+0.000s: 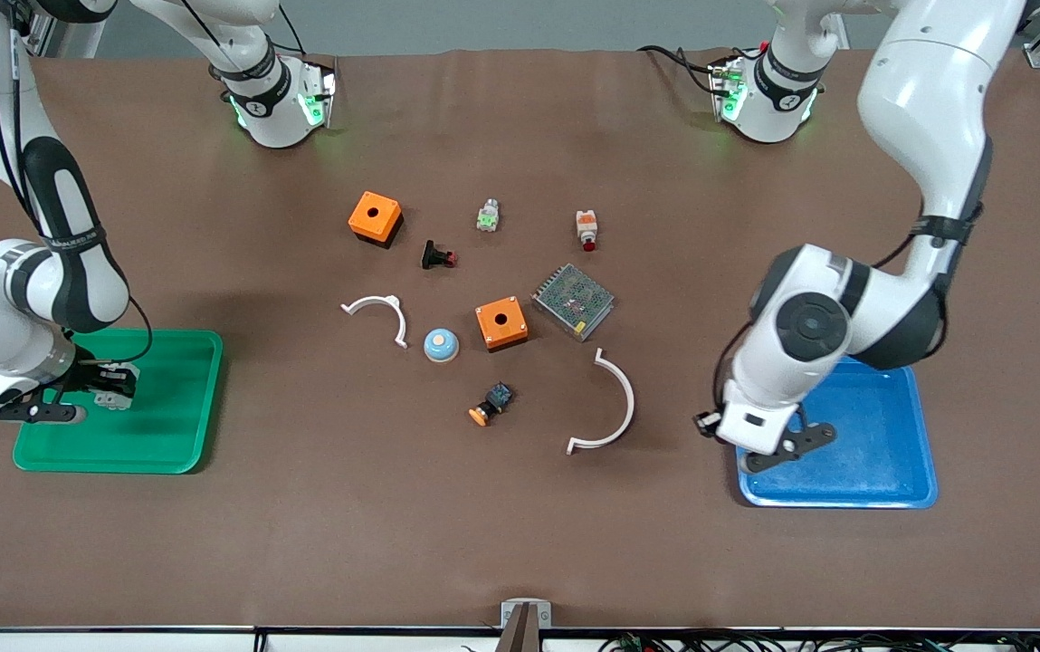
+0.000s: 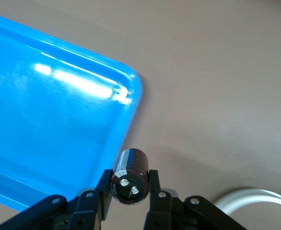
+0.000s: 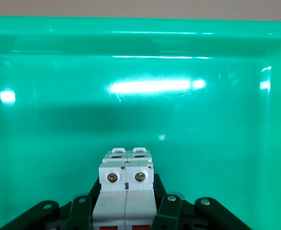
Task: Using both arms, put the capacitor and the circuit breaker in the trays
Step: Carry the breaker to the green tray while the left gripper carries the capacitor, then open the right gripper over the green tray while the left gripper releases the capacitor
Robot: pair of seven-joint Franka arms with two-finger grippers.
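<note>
Clamped in the left gripper (image 2: 129, 191) over the blue tray's (image 1: 891, 471) lower-left edge, the capacitor (image 2: 130, 176) might drop outside, while the right gripper (image 3: 126, 211) holds the circuit breaker (image 3: 125, 184) over the green tray (image 1: 166, 435).

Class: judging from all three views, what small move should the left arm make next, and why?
Probably shift the left gripper inward over the blue tray. It is shut on the capacitor, which hangs just off the tray's corner; the right gripper holds the circuit breaker over the green tray.

Brown worktop (image 1: 302, 507) carries a green tray (image 1: 148, 444) at the right arm's end and a blue tray (image 1: 882, 471) at the left arm's. Between them lie two orange boxes (image 1: 375, 218), two white arcs (image 1: 615, 407), a mesh-covered unit (image 1: 573, 301) and small buttons (image 1: 491, 403).
</note>
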